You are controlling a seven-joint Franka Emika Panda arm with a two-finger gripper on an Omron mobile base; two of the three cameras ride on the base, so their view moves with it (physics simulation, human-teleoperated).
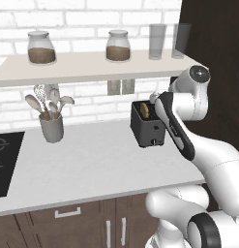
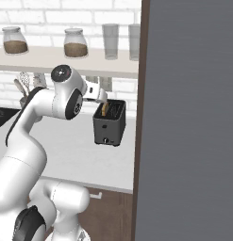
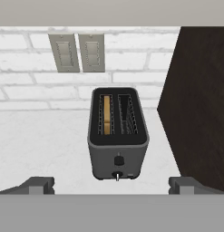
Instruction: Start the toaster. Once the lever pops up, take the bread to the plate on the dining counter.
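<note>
Utensil crock (image 1: 52,127) is standing well off to the left on the pale worktop (image 1: 92,164), clear of any trouble. Moving right, the toaster (image 1: 146,125) is sitting near the brick wall, under the shelf (image 1: 92,65) with its jars, just beside the dark tall panel (image 3: 199,99). The bread (image 3: 106,114) is resting in the toaster's left slot, tan edge showing; the other slot is looking bare. The gripper (image 3: 111,185) is hovering above and in front of the toaster, jaws spread wide, grasping nothing. Risk as I judge it: the small lever (image 3: 116,175) above the knob on the narrow face is a thin target, so wide-spread fingers may be sliding past it or shoving the light toaster back instead of starting it. The panel close on the right is leaving little room for the right finger. No plate in sight here.
</note>
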